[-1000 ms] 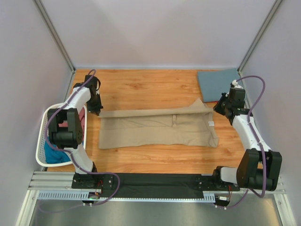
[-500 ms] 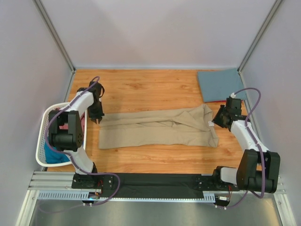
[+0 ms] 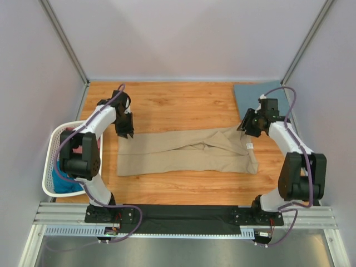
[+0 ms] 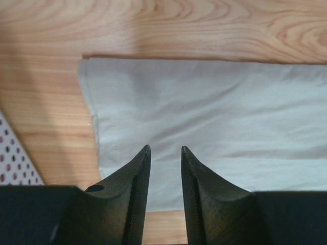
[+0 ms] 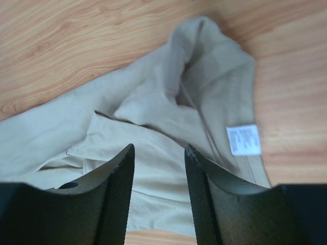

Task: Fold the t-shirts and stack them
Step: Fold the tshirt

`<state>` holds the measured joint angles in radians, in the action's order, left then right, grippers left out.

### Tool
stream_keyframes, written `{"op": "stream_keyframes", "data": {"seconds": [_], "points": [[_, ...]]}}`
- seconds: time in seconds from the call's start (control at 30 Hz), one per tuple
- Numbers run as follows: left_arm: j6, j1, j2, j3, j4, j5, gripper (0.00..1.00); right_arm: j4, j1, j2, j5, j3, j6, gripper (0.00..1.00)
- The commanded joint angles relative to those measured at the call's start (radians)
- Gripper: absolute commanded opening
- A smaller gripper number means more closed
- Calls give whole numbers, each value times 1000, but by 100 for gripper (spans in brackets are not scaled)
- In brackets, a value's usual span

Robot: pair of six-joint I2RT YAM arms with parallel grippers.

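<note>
The tan t-shirt (image 3: 183, 153) lies folded lengthwise in a long band across the table, its white neck label (image 3: 250, 146) at the right end. My left gripper (image 3: 125, 132) hovers open and empty over the shirt's left end; in the left wrist view (image 4: 165, 149) the flat cloth (image 4: 214, 112) lies beyond the fingers. My right gripper (image 3: 247, 127) hovers open and empty over the rumpled right end; the right wrist view (image 5: 159, 148) shows the cloth (image 5: 153, 112) and the label (image 5: 243, 139). A folded slate blue t-shirt (image 3: 248, 93) lies at the back right.
A white slatted laundry basket (image 3: 54, 146) stands at the left table edge, holding teal cloth (image 3: 64, 183) and some pink cloth. Its perforated corner shows in the left wrist view (image 4: 13, 163). Grey walls enclose the wooden table (image 3: 178, 103) at the back and sides.
Both grippers carried the shirt's far edge toward the near side, let it go and opened. They then moved back toward the far side. The shirt now lies folded over itself.
</note>
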<state>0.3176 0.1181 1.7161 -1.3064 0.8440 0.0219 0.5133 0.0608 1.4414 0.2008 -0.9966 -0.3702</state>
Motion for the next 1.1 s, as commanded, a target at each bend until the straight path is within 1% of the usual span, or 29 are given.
{"op": "stream_keyframes", "data": {"seconds": [0.0,0.07,0.23,0.27,0.3,0.43,0.5,0.6,0.73,0.93,1.03,1.07], "points": [[35,3,81,-19,1,20,37,5,-38,123,94,-97,83,48],[49,3,103,-24,10,9,36,-2,-50,172,138,-125,106,49],[70,9,103,-28,-5,87,37,-45,-93,269,273,-197,183,50],[66,9,100,-31,-6,125,37,-41,-101,305,275,-214,209,51],[66,9,96,-45,-2,134,37,-35,-102,321,282,-243,223,51],[41,11,70,-83,39,116,38,-33,-121,382,324,-284,263,53],[35,11,54,-99,49,113,38,-22,-137,396,321,-304,292,53],[28,11,37,-106,53,128,39,-9,-153,424,308,-313,321,53],[18,11,19,-103,53,127,39,7,-151,448,336,-309,349,53],[12,11,-1,-106,53,128,39,19,-161,456,354,-307,363,50],[12,11,-6,-105,52,124,39,17,-165,445,365,-300,363,45],[14,11,-6,-102,50,125,39,17,-167,442,364,-294,363,40]]}}
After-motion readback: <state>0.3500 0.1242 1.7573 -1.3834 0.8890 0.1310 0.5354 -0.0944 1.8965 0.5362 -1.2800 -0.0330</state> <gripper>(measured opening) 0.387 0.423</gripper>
